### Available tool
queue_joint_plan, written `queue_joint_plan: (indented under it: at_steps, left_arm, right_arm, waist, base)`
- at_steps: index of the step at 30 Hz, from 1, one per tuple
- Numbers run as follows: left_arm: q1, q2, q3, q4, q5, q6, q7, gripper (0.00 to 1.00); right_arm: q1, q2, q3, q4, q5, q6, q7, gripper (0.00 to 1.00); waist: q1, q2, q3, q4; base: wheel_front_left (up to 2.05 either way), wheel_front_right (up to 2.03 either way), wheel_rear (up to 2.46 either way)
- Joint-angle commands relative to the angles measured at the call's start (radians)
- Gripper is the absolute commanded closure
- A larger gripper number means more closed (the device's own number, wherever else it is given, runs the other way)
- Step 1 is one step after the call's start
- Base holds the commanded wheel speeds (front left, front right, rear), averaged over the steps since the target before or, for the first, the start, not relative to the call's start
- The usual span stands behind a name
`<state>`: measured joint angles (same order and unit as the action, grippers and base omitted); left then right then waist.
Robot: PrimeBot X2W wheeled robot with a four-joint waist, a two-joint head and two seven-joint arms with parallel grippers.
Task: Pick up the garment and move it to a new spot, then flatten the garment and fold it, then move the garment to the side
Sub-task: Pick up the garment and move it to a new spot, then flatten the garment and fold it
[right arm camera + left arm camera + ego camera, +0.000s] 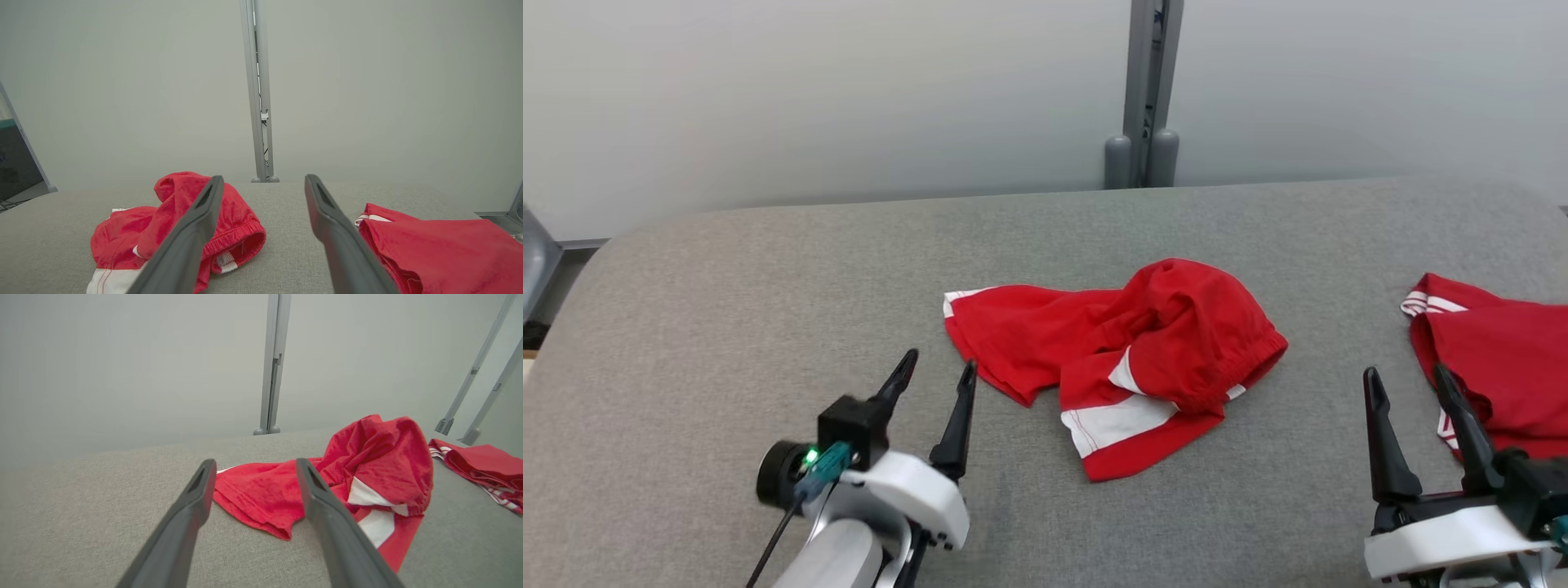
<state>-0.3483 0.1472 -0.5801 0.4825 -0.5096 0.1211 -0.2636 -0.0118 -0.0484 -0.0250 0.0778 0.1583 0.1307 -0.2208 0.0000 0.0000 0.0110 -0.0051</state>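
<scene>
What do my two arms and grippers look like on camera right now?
Both the left gripper and right gripper have two long, dark, tapering fingers on a white shell. The left wrist carries a black camera block with a green light, a teal plug and a thin black cable; its forearm is pale grey-white.

Grey fabric-covered table [768, 269] before a pale wall [768, 98], grey metal post [1147, 82]

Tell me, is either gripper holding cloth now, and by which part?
Nothing is held: left gripper and right gripper stand open; the crumpled red garment lies loose.
</scene>
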Motion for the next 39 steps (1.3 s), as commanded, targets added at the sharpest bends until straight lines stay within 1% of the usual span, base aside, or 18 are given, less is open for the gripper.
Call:
queue_joint_plan:
  at_steps: [1, 5, 10, 16, 22, 33, 39]
  left_arm:
    - [0.018, 0.007, 0.017, -0.015, 0.010, 0.011, -0.001, 0.00]
    - [0.122, 0.000, 0.094, -0.095, 0.038, 0.050, -0.001, 0.00]
    - [0.214, -0.021, 0.158, -0.164, 0.080, 0.074, -0.001, 0.00]
    - [0.284, -0.043, 0.228, -0.209, 0.125, 0.064, -0.001, 0.00]
    - [0.307, -0.051, 0.268, -0.211, 0.148, 0.045, -0.001, 0.00]
    - [0.309, -0.073, 0.300, -0.188, 0.169, 0.012, -0.001, 0.00]
    - [0.303, -0.079, 0.312, -0.182, 0.177, 0.006, -0.001, 0.00]
  right_arm:
    - [0.011, -0.005, -0.001, 0.005, 0.004, 0.000, -0.007, 0.00]
    - [0.027, -0.005, -0.002, 0.021, 0.016, 0.000, -0.018, 0.00]
    - [0.036, -0.005, 0.011, 0.046, 0.037, 0.000, -0.031, 0.00]
    - [0.029, -0.005, 0.039, 0.083, 0.063, 0.000, -0.040, 0.00]
    - [0.019, -0.005, 0.050, 0.104, 0.058, 0.000, -0.045, 0.00]
    - [0.005, -0.005, 0.049, 0.118, 0.042, 0.000, -0.046, 0.00]
    - [0.001, -0.005, 0.048, 0.114, 0.042, 0.000, -0.046, 0.00]
  waist:
    - [0.0000, 0.0000, -0.010, 0.013]
    - [0.0000, 0.0000, -0.016, 0.030]
    - [0.0000, 0.0000, -0.020, 0.047]
    - [0.0000, 0.0000, -0.025, 0.056]
    - [0.0000, 0.0000, -0.029, 0.053]
    - [0.0000, 0.0000, -0.027, 0.044]
    - [0.0000, 0.0000, -0.022, 0.041]
  base:
    - [0.00, 0.00, 0.00]
    - [0.00, 0.00, 0.00]
    - [0.00, 0.00, 0.00]
    - [0.00, 0.00, 0.00]
    - [0.00, 0.00, 0.00]
    - [0.00, 0.00, 0.00]
    - [0.00, 0.00, 0.00]
